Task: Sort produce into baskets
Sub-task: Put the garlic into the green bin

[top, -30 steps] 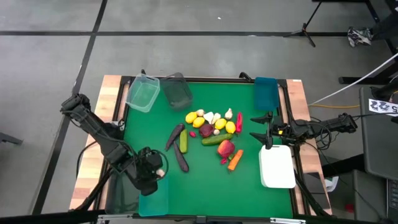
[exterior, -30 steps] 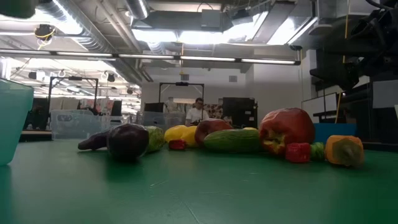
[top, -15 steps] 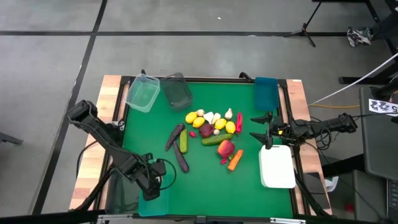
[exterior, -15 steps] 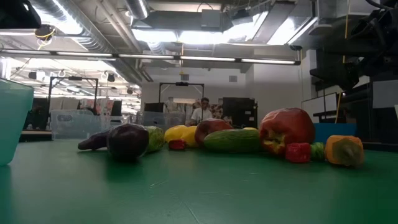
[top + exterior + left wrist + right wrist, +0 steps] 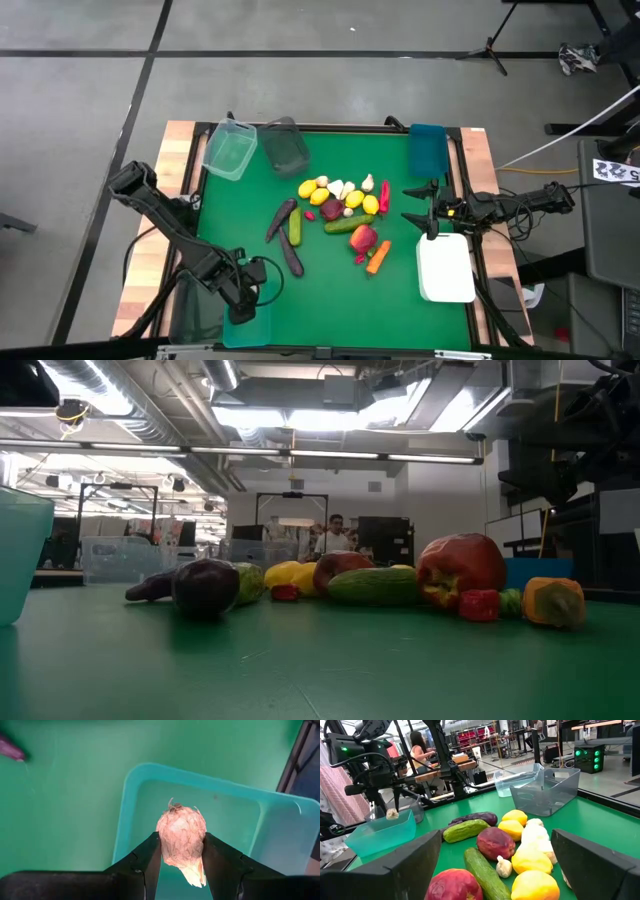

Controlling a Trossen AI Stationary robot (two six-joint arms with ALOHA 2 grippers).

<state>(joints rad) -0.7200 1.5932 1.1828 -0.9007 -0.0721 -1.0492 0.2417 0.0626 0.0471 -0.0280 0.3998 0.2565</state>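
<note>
My left gripper (image 5: 240, 306) is shut on a white garlic bulb (image 5: 181, 836) above the teal tub (image 5: 250, 326) at the table's near left corner. The right wrist view shows the bulb (image 5: 393, 813) just over that tub's rim (image 5: 380, 826). The rest of the produce lies in a heap mid-table (image 5: 340, 210): lemons, garlic, cucumbers, two eggplants (image 5: 282, 218), a red fruit (image 5: 363, 237), a carrot (image 5: 378, 257). My right gripper (image 5: 416, 208) waits open and level at the right edge, facing the heap. My left gripper pinches the garlic bulb by its two opposite sides (image 5: 161, 840) between its two fingers (image 5: 148, 860). The fingers come from above, pointing steeply down. The bulb is lifted clear, over the inside of the teal tub (image 5: 220, 820).
A clear tub (image 5: 228, 150) and a smoky grey tub (image 5: 285, 145) stand at the far left, a blue tub (image 5: 428, 148) at the far right, a white tray (image 5: 445, 265) at the near right. Bare green mat (image 5: 330, 300) lies between the heap and the near edge.
My left gripper has carried the garlic bulb toward the table's near edge and downward, tipping to point more steeply down, and now moves slowly over the teal tub. It has stayed shut on the bulb.
</note>
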